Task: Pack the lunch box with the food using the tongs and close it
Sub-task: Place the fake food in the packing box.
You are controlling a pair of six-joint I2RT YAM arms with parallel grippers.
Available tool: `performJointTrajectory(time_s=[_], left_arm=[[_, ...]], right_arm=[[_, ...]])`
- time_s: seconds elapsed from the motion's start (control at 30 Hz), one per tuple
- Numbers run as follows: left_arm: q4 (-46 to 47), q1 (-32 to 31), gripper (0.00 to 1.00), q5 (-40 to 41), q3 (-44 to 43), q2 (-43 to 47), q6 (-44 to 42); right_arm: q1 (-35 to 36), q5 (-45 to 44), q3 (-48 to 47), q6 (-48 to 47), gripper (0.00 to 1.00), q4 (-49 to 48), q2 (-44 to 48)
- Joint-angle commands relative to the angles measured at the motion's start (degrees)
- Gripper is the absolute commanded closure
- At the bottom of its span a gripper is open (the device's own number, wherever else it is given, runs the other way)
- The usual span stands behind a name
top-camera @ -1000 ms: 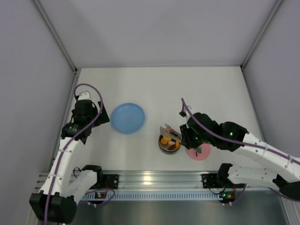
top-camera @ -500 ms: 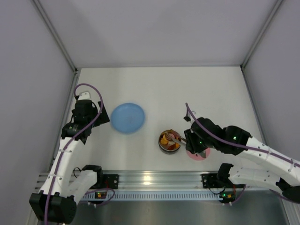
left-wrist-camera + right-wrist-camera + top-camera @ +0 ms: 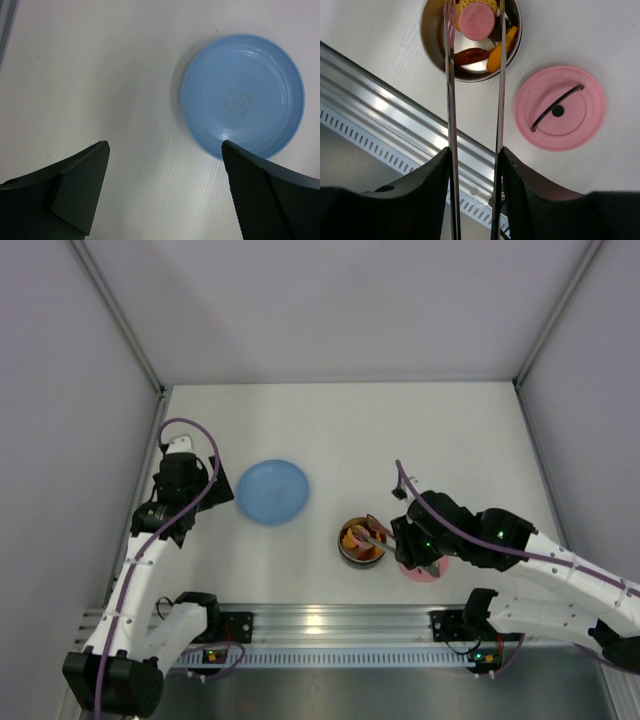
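We could read no words, numbers or brand names anywhere. The blue plate (image 3: 260, 65) carried only a small outline drawing (image 3: 236, 102) of a bear-like figure near its middle, with no lettering we could make out. The pink biscuit (image 3: 477, 17) showed a pressed pattern, too fine to read.

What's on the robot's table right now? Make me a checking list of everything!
Surface: white table, no spills seen.
Job's things: lunch box open, food inside; pink lid beside it; tongs tips over the box.
Clutter: blue plate, bare.
Hands: left hand open, empty; right hand squeezing the tongs.
Cables: purple cables along both arms.
Surroundings: grey walls; metal rail in front.
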State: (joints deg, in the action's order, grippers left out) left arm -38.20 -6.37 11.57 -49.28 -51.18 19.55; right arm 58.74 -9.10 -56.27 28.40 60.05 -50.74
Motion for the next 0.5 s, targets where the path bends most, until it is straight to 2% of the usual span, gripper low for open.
performJointTrajectory(time_s=[0.0, 0.17, 0.33, 0.47], left_arm=[[0.4, -0.1, 0.01, 0.3, 0.2, 0.2, -0.3], [0.5, -0.1, 0.01, 0.2, 0.2, 0.2, -0.3], [0.5, -0.1, 0.01, 0.0, 0.1, 0.3, -0.4], [0.6, -0.1, 0.01, -0.3, 0.2, 0.4, -0.4]], right_arm=[[-0.6, -0.6, -3.1, 0.2, 0.57, 0.3, 0.4], [-0.6, -2.7, -6.5, -0.1, 0.56, 1.3, -0.2], [-1.1, -9.2, -13.2, -1.2, 0.52, 3.1, -3.1], [-6.7, -10.0, -16.6, -4.8, 0.5, 0.0, -7.2]])
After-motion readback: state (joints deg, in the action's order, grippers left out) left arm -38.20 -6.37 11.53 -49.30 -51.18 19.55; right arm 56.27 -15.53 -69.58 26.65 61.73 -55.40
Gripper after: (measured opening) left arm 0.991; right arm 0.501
